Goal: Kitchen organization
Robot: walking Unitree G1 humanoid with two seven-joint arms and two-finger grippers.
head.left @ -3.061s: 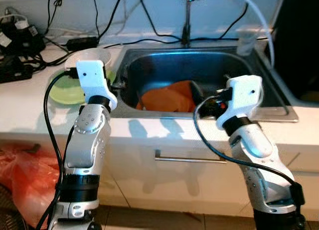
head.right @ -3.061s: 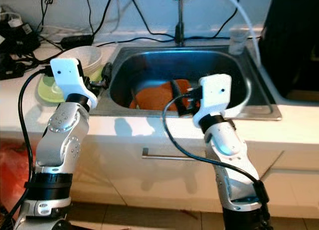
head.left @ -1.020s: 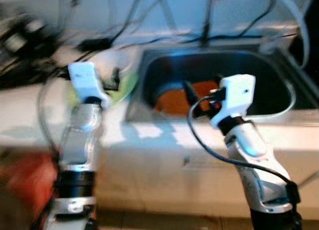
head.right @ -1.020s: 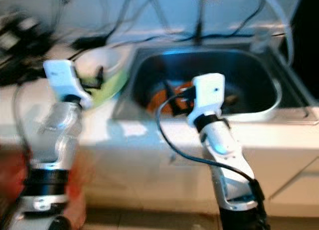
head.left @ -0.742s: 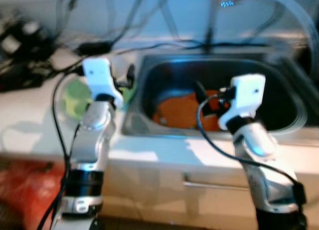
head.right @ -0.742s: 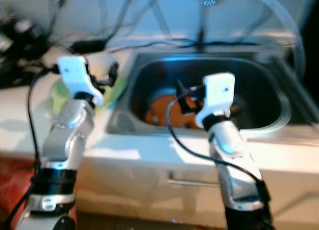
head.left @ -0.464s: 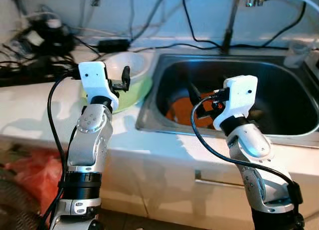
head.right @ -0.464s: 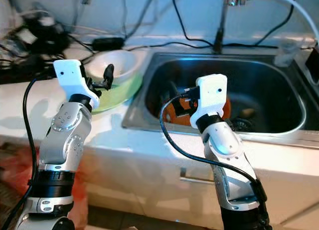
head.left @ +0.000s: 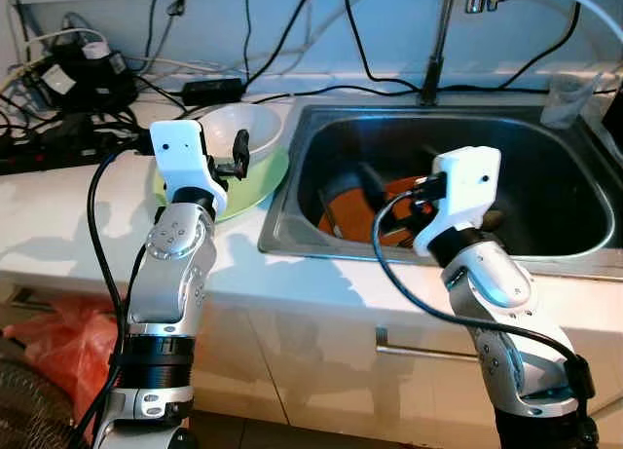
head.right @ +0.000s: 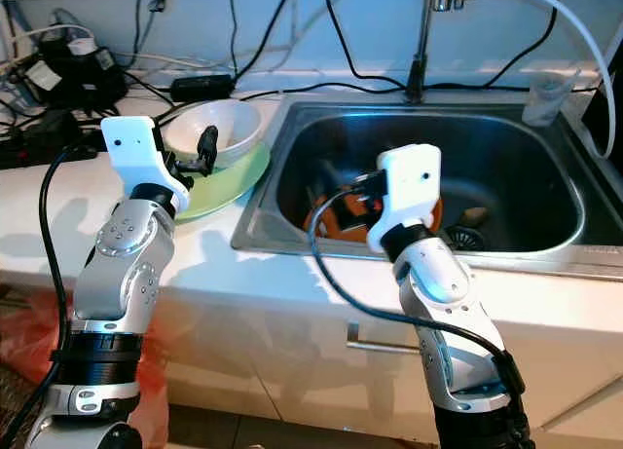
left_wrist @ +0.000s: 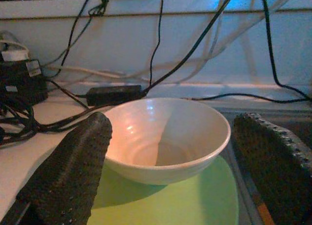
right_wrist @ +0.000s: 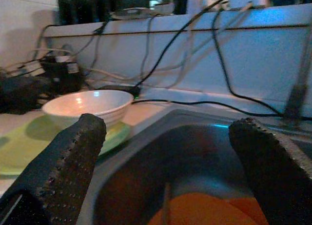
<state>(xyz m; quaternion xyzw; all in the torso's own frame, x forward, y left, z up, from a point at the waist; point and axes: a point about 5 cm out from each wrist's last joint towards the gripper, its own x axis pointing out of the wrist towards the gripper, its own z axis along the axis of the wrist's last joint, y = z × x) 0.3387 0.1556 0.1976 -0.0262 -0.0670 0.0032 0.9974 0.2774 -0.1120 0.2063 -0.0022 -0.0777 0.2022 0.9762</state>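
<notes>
Left eye view: a white bowl [head.left: 238,130] sits on a green plate [head.left: 255,181] on the desk [head.left: 68,201], at 9 o'clock of the steel sink [head.left: 292,210]. The left gripper [head.left: 238,158] hovers over the plate's near edge, just short of the bowl, fingers spread and grasping nothing. An orange dish [head.left: 362,220] lies in the sink basin. The right gripper [head.left: 384,191] hangs above that dish, fingers apart and empty. A tap [head.left: 440,40] stands at 12 o'clock of the sink; a clear cup [head.left: 567,96] stands at the sink's far right corner. Cables and a power strip [head.left: 68,74] crowd the desk's far left. Right eye view: same layout; a drain [head.right: 465,239] shows right of the orange dish. Left wrist view: both fingers [left_wrist: 73,171] flank the bowl with wide clearance, no contact. Right wrist view: spread fingers [right_wrist: 63,161] frame the sink, the bowl beyond its edge.
</notes>
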